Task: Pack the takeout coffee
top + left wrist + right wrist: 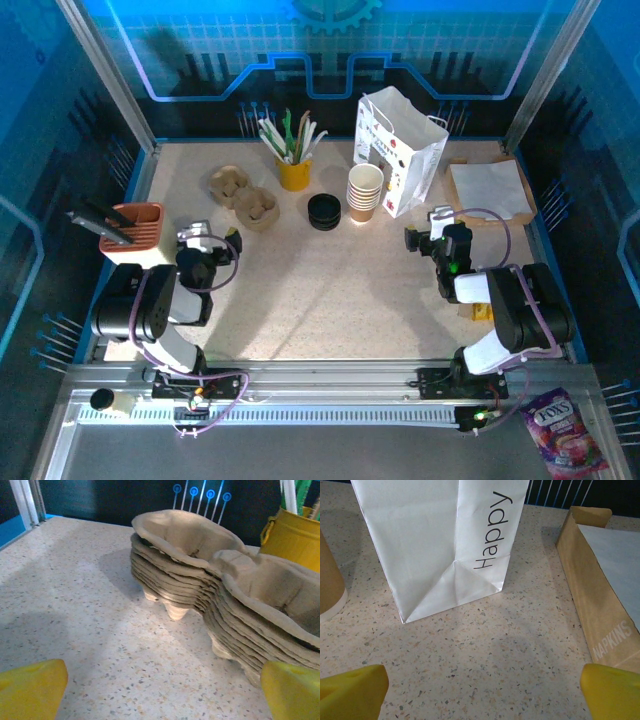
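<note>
Packing hasn't started, seemingly: can't tell where the lidded takeout coffee is, just stacked brown-and-cream paper cups (365,192) and round black plastic lids (324,212) beside the white paper bag (400,150). Both empty: left gripper (162,690) and right gripper (482,692) gape wide. Next probably needs a cup grabbed; speckled worktop (330,290) between lies open, bag edge close.

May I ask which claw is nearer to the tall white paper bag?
Right. The right claw faces the tall white paper bag from just in front; the left claw is far across, by the stacked pulp cup carriers.

Stacked pulp trays (200,550), yellow cup (291,542), napkin box (590,590)
</note>
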You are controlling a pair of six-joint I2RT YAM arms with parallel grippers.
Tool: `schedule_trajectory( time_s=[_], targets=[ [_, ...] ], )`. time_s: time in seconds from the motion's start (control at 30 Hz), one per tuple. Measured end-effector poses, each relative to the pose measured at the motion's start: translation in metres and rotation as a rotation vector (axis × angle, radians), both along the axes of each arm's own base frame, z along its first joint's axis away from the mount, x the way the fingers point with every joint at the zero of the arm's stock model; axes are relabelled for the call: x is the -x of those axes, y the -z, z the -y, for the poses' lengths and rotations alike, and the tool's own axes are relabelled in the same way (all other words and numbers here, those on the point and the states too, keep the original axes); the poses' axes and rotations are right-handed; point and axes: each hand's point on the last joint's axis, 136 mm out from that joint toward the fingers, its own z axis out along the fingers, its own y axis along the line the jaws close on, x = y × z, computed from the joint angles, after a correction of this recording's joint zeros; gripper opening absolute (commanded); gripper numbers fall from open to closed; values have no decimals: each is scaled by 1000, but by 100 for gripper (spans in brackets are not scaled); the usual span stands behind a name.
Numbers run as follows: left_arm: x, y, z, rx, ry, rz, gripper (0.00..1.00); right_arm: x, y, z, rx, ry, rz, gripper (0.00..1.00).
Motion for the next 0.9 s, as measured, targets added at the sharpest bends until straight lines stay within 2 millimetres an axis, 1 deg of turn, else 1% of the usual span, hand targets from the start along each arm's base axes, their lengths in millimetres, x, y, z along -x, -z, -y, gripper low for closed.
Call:
schedule_trajectory(
  time_s=[0.07,0.2,0.3,0.4,0.53,0.6,0.67,0.73,0.8,0.83,0.9],
  targets=[
    [-1,-3,-2,0,-11,14,100,0,0,0,0,0,0,99],
    [0,-3,-3,-1,-17,13,100,0,-1,3,9,20,2,99],
    [0,-4,-3,-1,-17,17,100,1,-10,8,26,55,19,99],
    [1,-15,-3,-2,-18,38,100,4,-28,9,39,82,54,99],
    [9,-57,-4,1,-25,128,100,13,-59,19,25,149,109,99],
    [13,-73,-4,19,-24,149,100,17,-74,23,1,178,120,99],
    [13,-86,-3,38,-22,147,100,20,-92,25,-28,198,131,99],
    [10,-93,-1,65,-15,127,100,22,-109,25,-60,205,145,99],
    [6,-95,2,99,-5,87,100,25,-126,22,-99,203,155,99],
    [5,-94,4,114,-3,61,100,27,-132,19,-112,197,154,99],
    [2,-93,15,144,13,4,100,28,-143,6,-133,165,138,99]
  ],
)
